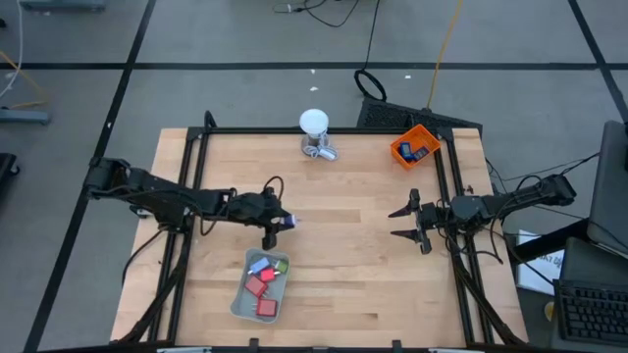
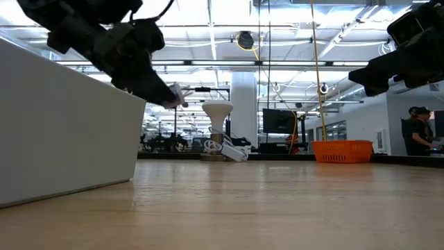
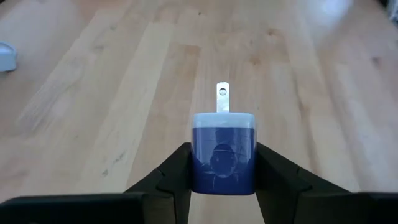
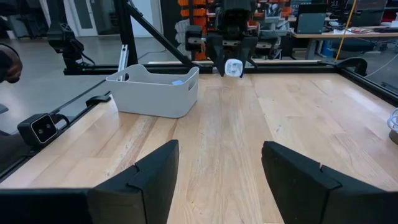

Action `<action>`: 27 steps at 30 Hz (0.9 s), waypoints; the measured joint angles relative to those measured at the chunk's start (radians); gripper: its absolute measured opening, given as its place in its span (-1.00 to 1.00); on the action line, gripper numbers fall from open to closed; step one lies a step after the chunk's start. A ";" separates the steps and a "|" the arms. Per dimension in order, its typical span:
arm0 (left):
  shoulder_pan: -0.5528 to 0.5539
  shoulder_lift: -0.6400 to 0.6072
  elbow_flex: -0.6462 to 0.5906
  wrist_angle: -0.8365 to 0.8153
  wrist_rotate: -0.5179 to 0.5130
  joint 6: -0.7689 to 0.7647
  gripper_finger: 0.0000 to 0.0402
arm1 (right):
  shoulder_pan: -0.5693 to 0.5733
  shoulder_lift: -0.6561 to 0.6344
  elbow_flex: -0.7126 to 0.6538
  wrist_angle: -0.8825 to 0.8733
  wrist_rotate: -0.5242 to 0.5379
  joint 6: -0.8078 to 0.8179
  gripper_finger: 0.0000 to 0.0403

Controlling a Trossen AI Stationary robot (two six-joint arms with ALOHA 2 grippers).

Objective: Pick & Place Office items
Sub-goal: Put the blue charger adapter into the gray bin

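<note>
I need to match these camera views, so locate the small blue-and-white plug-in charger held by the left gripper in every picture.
High view: blue-and-white plug-in charger just left of centre, above the pale grey tray.
Low view: pale bit at the left gripper tip, upper left.
Left wrist view: centre, clamped between the fingers, prong forward.
Right wrist view: top centre, right of the tray.
Shared landmark: the grey tray.

A dark-blue-and-white plug adapter [image 3: 222, 152] with a metal prong pointing forward sits clamped in the left claw [image 1: 285, 222], held above the grey tray [image 1: 238, 302]. Red [image 1: 260, 285], light-blue and green pieces lie inside that tray; dark blue-faced rectangles [image 1: 417, 150] lie well away from it.
</note>
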 joint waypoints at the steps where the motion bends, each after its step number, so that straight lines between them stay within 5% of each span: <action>1: -0.001 -0.010 -0.003 0.001 0.008 -0.006 -0.33 | 0.000 0.000 0.000 0.000 0.000 0.000 0.09; 27: -0.411 -0.212 -0.009 0.008 -0.001 -0.098 -0.33 | 0.000 0.000 0.000 0.000 0.000 0.000 0.09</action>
